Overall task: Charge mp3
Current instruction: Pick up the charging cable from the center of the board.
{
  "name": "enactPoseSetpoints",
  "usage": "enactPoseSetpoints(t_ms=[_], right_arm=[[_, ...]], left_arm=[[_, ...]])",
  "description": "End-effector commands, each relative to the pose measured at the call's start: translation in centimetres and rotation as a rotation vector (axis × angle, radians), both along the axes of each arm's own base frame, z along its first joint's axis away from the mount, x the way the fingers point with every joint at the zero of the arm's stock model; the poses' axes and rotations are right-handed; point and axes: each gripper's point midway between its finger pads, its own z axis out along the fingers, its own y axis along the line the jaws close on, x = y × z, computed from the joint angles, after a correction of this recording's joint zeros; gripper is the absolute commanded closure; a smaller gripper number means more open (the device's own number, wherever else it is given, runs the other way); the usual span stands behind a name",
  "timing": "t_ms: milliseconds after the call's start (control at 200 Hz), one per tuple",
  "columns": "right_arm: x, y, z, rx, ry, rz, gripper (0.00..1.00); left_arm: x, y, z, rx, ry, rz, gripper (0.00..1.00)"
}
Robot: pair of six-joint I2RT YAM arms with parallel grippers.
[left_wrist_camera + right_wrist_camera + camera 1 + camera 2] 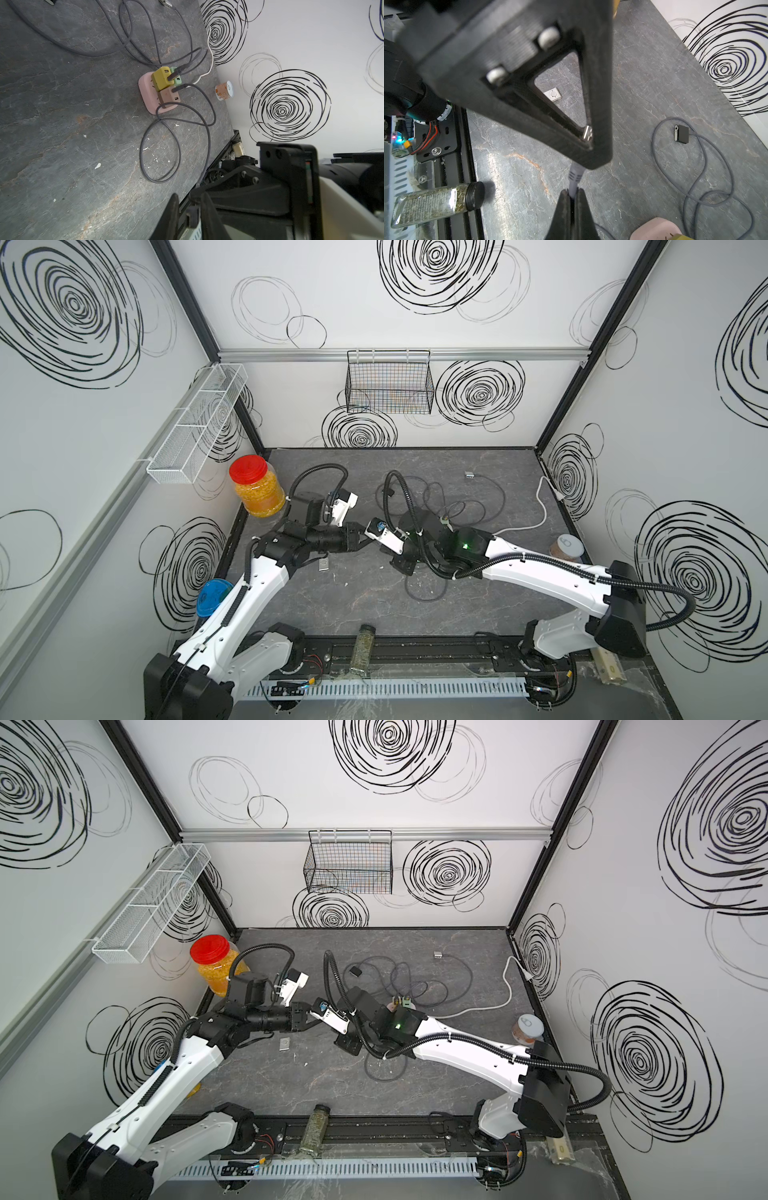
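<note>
So right gripper [573, 193] is clamping the gray cable [575, 176], left gripper [190, 205] is pinching its plug [587, 132]. mp3 [553, 95] is lying loose on the table [643, 83] nearby; I'd be squaring that plug first.

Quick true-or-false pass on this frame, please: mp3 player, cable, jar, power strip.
1. The mp3 player lies on the table, in no gripper. True.
2. The right gripper is shut on the gray cable. True.
3. The red-lidded jar lies on its side. False: it stands upright.
4. The pink power strip has nothing plugged in. False: yellow, green and brown adapters sit in it.
</note>
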Motion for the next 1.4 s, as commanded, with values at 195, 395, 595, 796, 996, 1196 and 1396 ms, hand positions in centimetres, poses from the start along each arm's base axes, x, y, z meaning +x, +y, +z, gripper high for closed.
enactPoseSetpoints(t_ms=[195, 395, 595, 796, 996, 1196, 1396], right_arm=[[-0.2, -0.2, 0.2, -0.003, -0.004, -0.019, 1.00], [2.7, -2.4, 3.0, 0.089, -0.041, -0.265, 0.67], [4.5, -7.1, 9.8, 0.429, -0.035, -0.499, 0.29], [4.0, -12.2, 16.5, 1.100, 0.230, -0.540, 0.29], [3.3, -11.9, 17.4, 1.346, 0.529, -0.528, 0.28], [2.0, -8.8, 20.5, 1.499, 0.642, -0.412, 0.27], [1.4, -6.0, 21.0, 1.552, 0.739, -0.345, 0.28]], left_arm=[[-0.2, -0.2, 1.6, -0.007, -0.076, -0.026, 0.88], [1.0, 0.0, 2.6, -0.043, -0.094, 0.037, 0.93], [2.8, 0.5, 4.8, -0.079, -0.125, 0.150, 0.93], [5.4, 1.5, 11.2, -0.208, -0.318, 0.451, 0.92], [4.3, -0.9, 17.7, -0.434, -0.446, 0.499, 0.91], [3.4, -1.7, 20.2, -0.555, -0.500, 0.606, 0.90], [3.5, -1.2, 19.8, -0.617, -0.503, 0.689, 0.90]])
